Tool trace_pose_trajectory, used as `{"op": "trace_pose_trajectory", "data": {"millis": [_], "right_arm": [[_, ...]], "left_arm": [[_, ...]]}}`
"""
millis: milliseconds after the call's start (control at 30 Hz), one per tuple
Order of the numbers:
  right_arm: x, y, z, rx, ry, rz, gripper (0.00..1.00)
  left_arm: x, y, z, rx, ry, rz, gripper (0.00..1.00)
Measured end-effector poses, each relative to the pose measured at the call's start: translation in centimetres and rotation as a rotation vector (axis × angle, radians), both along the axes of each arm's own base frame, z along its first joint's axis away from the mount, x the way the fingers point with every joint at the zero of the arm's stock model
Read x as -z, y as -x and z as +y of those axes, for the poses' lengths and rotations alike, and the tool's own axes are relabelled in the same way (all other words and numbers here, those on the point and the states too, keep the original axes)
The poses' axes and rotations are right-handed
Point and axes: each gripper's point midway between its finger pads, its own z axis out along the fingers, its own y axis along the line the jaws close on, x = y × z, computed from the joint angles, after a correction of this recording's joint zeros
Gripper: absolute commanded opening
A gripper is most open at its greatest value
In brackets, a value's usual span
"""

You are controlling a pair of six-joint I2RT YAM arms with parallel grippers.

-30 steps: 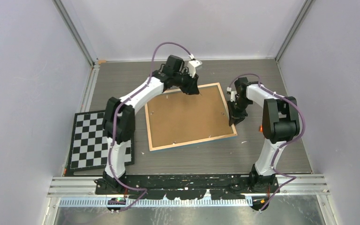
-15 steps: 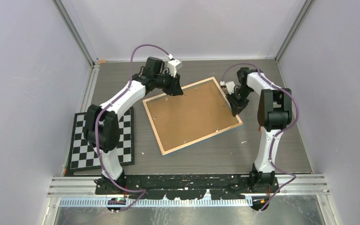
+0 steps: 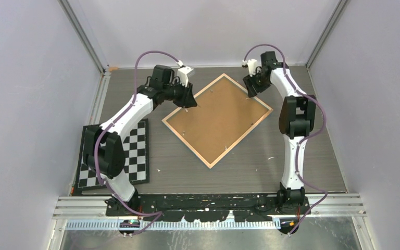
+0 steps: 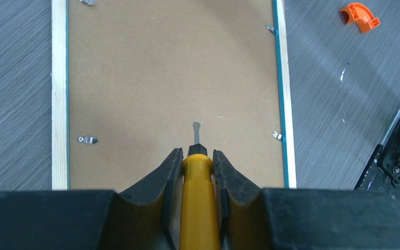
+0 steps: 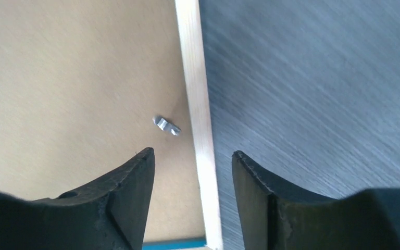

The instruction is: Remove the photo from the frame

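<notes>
Tabletop (image 3: 302, 156) bears frame (image 3: 216, 120) back-up, checkerboard (image 3: 138, 156) apart; left claw (image 4: 197, 156) grips screwdriver (image 4: 200, 198).

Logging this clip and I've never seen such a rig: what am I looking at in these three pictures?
Two robot arms are bolted to a table. One picture looks down from above; the other two come from a camera on each wrist. The frame lies back up, a checkerboard to its left. The left gripper is shut on a yellow-handled screwdriver over the brown back. The right gripper is open, straddling the frame's edge near a metal tab.
</notes>
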Motion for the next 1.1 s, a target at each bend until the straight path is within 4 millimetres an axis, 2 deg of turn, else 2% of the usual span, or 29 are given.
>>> {"op": "trace_pose_trajectory", "data": {"millis": [133,233,300,333,433,533,633,700,767,867,933,967,1100], "right_arm": [[-3.3,-0.9,2.1,0.114,-0.086,-0.073,0.75],[-7.3,-0.3,2.5,0.197,-0.148,-0.136,0.82],[-10.8,0.8,2.2,0.277,-0.202,-0.194,0.97],[-12.5,1.5,2.1,0.322,-0.229,-0.224,0.99],[-16.5,3.8,1.4,0.447,-0.3,-0.297,1.0],[-18.0,6.6,1.3,0.537,-0.375,-0.269,1.0],[-16.3,8.3,1.8,0.61,-0.438,-0.165,0.99],[-13.0,10.1,2.2,0.672,-0.459,-0.059,0.95],[-8.0,13.4,2.5,0.758,-0.445,0.094,0.94],[-2.6,18.2,2.8,0.868,-0.399,0.284,0.9],[-1.2,19.9,3.1,0.906,-0.379,0.347,0.87],[-1.0,20.1,3.3,0.914,-0.379,0.361,0.86],[-0.6,19.5,4.5,0.922,-0.398,0.36,0.82]], "left_arm": [[-0.1,-0.4,0.6,-0.032,0.006,0.012,0.0],[-0.1,-0.4,0.8,-0.043,0.006,0.015,0.0],[-0.2,-0.5,1.0,-0.049,0.005,0.011,0.0],[-0.3,-0.5,1.1,-0.05,0.005,0.008,0.0],[-0.8,-0.3,1.2,-0.05,0.007,-0.006,0.0],[-1.5,-0.3,1.5,-0.056,0.01,-0.023,0.0],[-1.8,-0.3,2.1,-0.074,0.009,-0.033,0.0],[-1.7,-0.1,2.5,-0.088,0.006,-0.031,0.0],[-1.4,0.2,2.7,-0.095,0.002,-0.023,0.0],[-0.7,0.4,2.9,-0.113,-0.005,-0.001,0.0],[-0.4,0.4,3.1,-0.121,-0.012,0.006,0.0],[-0.3,0.5,3.1,-0.124,-0.014,0.007,0.0],[-0.3,0.8,3.6,-0.14,-0.024,0.001,0.0]]}}
